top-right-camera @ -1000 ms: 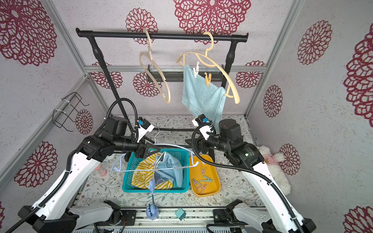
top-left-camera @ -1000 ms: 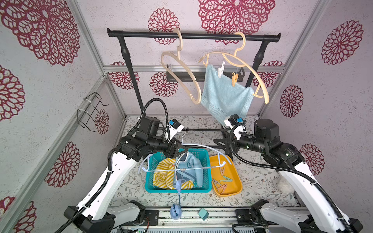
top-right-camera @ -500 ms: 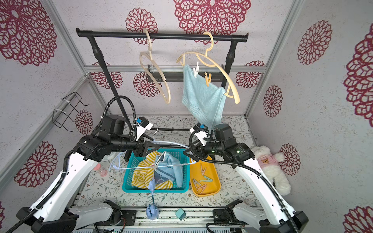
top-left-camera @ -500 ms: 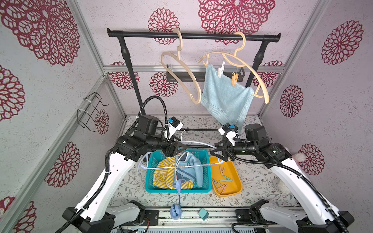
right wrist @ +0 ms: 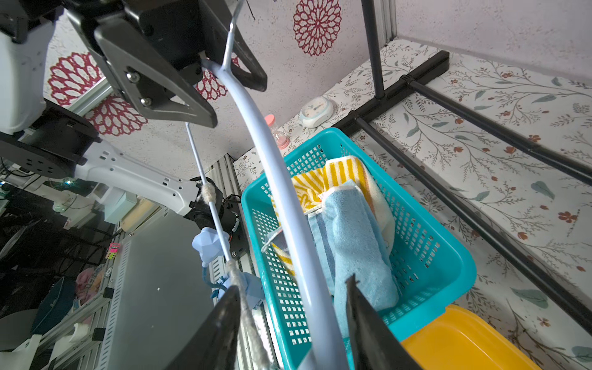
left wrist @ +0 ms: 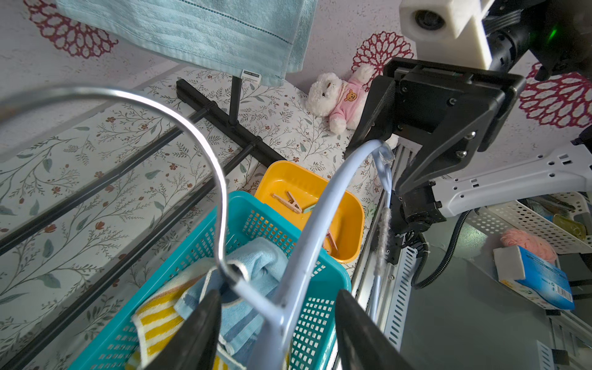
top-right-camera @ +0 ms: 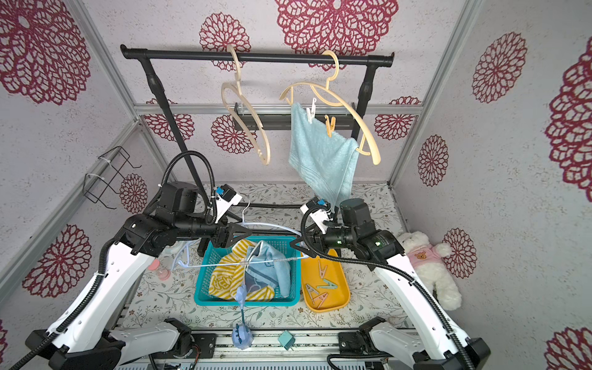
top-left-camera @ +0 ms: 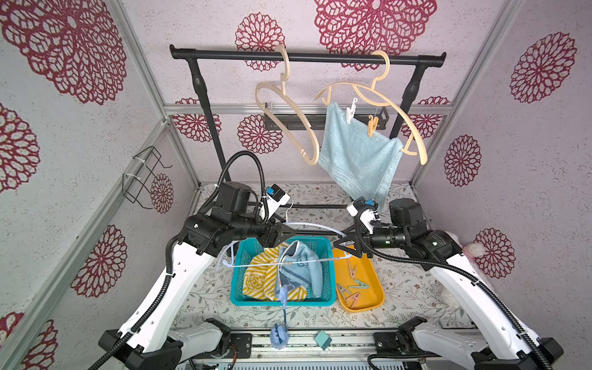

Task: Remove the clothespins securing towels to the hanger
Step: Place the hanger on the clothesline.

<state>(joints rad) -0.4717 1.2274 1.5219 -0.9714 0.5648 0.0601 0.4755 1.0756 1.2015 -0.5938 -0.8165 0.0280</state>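
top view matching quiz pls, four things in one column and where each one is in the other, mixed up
Things:
1. plain blue towel
2. striped towel
3. loose clothespins
4. teddy bear

Places:
A. in the orange tray
B. on the floral table, beside the wall
C. pegged to a beige hanger
D. in the teal basket

Pairs: 1-C, 2-D, 3-A, 4-B

Red-medallion walls (top-left-camera: 64,128), leafy floral tabletop (top-left-camera: 407,294)
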